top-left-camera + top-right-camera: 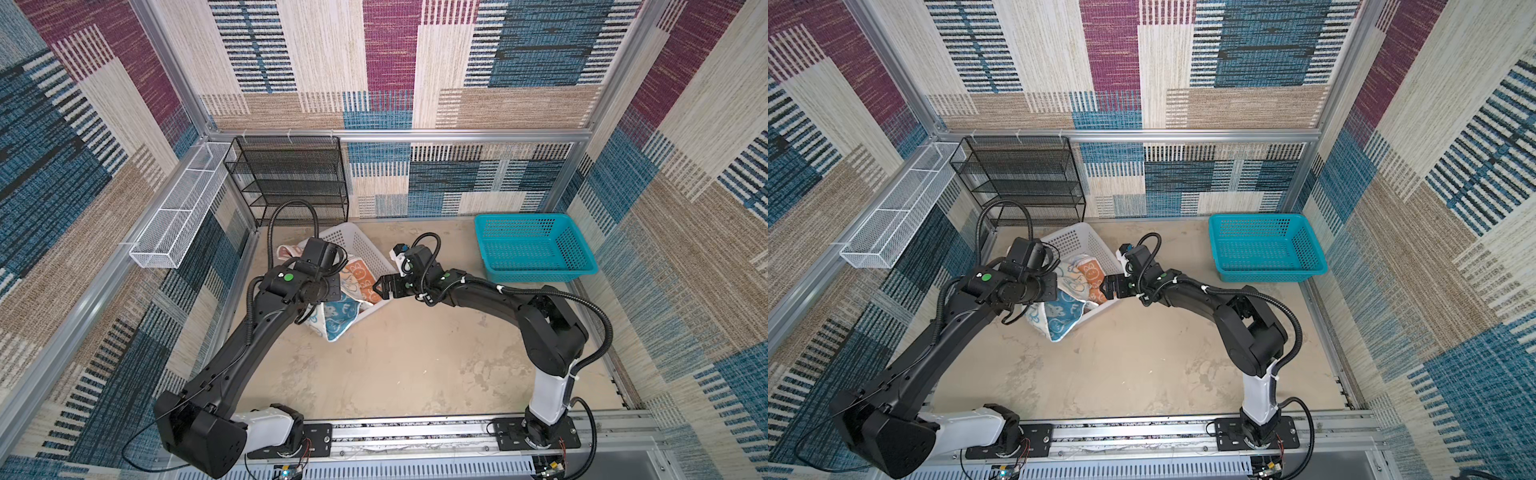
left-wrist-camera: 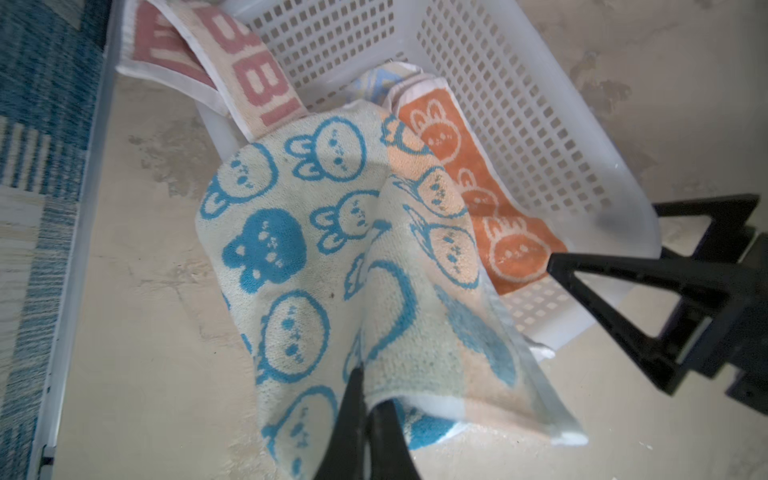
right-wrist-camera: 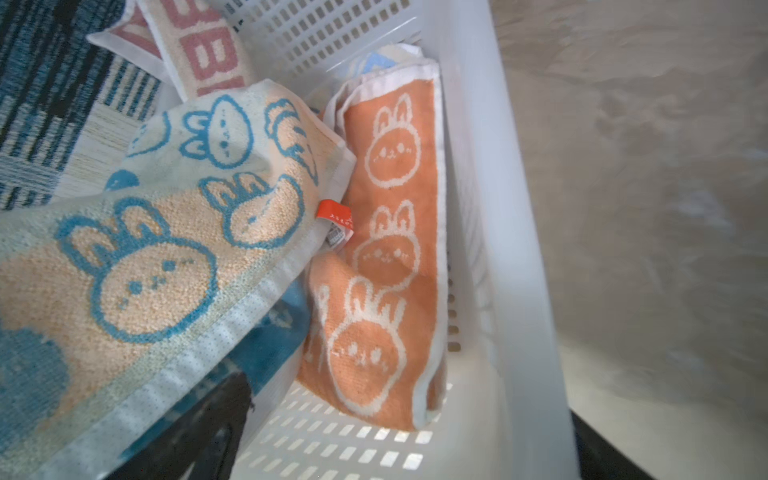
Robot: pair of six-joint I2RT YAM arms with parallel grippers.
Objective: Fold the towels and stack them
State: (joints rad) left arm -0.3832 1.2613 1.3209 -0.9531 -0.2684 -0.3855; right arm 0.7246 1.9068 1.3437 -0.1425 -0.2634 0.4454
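Patterned woven panels wall in a beige worktop (image 1: 415,365). A white basket (image 1: 368,245) sits askew at centre left of both top views, and a teal basket (image 1: 540,275) sits at upper right.

My left end effector (image 2: 368,399) is clamped tight on an edge of the blue towel (image 2: 307,249), at the bottom centre of the left wrist view. In the top views the wrist hides it. From that pinch the cloth runs straight up the frame to the white basket's rim and drapes over it, so its long axis points from the end effector into the basket.

Beyond it, the orange towel (image 2: 478,187) lies inside along the basket's right-hand wall. The lettered towel (image 2: 249,79) hangs over the rim at upper left of that view.

My right end effector (image 1: 380,287) is spread wide and holds nothing. Its fingers appear to stand either side of that same basket wall, just beside the orange towel.

I judge the left arm owns this move. The pull should go away from the basket, toward the lower centre of the top views, along the towel's length. That should slide it off the rim rather than drag the basket with it.
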